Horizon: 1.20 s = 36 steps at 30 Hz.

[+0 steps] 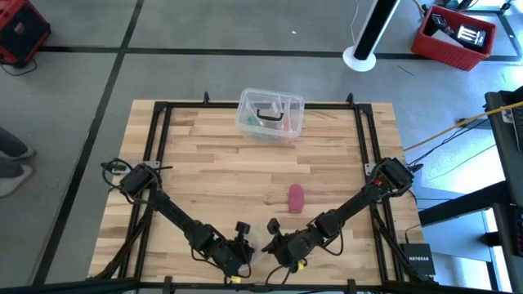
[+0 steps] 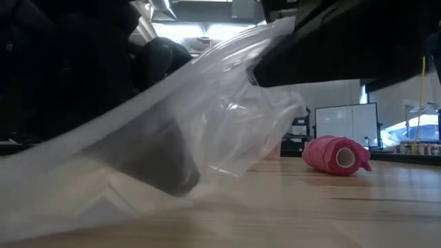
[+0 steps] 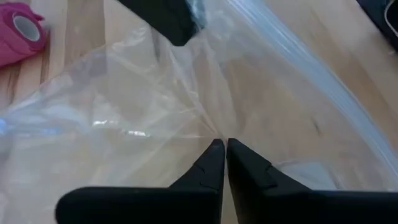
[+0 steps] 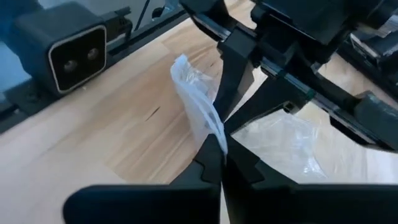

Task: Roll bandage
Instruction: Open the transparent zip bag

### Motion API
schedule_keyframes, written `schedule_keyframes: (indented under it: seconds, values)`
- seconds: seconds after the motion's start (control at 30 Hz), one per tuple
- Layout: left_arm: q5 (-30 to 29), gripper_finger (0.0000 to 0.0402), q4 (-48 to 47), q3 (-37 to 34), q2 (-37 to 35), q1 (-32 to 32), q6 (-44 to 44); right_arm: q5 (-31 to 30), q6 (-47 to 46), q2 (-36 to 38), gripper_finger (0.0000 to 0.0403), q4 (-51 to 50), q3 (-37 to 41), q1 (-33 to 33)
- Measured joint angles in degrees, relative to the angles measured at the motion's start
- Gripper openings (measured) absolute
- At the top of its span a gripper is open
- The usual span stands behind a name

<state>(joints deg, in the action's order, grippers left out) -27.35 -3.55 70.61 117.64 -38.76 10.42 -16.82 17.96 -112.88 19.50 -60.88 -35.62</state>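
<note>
Your pinkish-red fabric bandage [image 1: 296,198] already lies as a short stubby cylinder on the pale wooden table [image 1: 196,155], on its side with the hollow core facing the low camera, a little beyond the two grippers and clear of both. Judging by that shape, the rolling itself looks done, or it arrived rolled; I cannot tell which. What occupies your arms now is the crumpled clear plastic wrapper [image 3: 149,106] at the near edge of the table. Your left gripper [image 3: 221,144] has its fingers pinched tight together on a fold of that film, and your right gripper [image 4: 219,144] is likewise fully closed on a bunched white edge of the same wrapper, so both claws hold plastic and neither touches the bandage. The clear plastic box [image 1: 270,115] sits well apart at the far side of the table, with pale, greenish and reddish items inside. If anything remains, it seems to be disposing of the wrapper rather than any more winding.
</note>
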Motion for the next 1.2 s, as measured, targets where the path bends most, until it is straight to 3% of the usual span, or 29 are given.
schedule_keyframes:
  seconds: [0.23,0.4,0.57,0.7,0.8,0.9,0.97,1.2]
  values:
    - [-0.1,0.0002,-2.3,2.8,-0.1,-1.4,4.6,-3.4,-14.1,0.8,0.0033,-4.2,-1.2,0.0]
    - [-1.0,0.0000,-4.7,5.3,-1.5,-2.3,8.5,-7.4,-16.2,5.0,0.0091,-17.6,-5.9,-0.9]
    - [-7.8,0.0000,-4.9,5.4,-4.6,-3.5,9.9,-11.3,-16.7,8.9,0.0158,-36.5,-12.4,-2.5]
    - [-11.5,0.0000,-4.8,5.4,-5.7,-3.7,12.3,-10.1,-25.1,11.0,0.0190,-51.7,-17.8,-3.6]
    - [-13.9,0.0000,-5.0,5.4,-5.7,-3.3,14.9,-9.1,-31.8,11.4,0.0198,-55.2,-17.7,-5.0]
    - [-14.2,0.0000,-4.9,5.4,-5.7,-2.1,17.6,-10.9,-34.5,11.0,0.0199,-51.9,-14.1,-7.4]
    - [-14.2,0.0000,-5.0,5.4,-5.6,-1.3,18.5,-13.0,-35.6,10.2,0.0199,-44.5,-9.3,-8.9]
    - [-12.4,0.0000,-4.9,5.4,-5.6,0.7,17.4,-21.7,-31.6,4.9,0.0200,-6.6,7.3,-9.3]
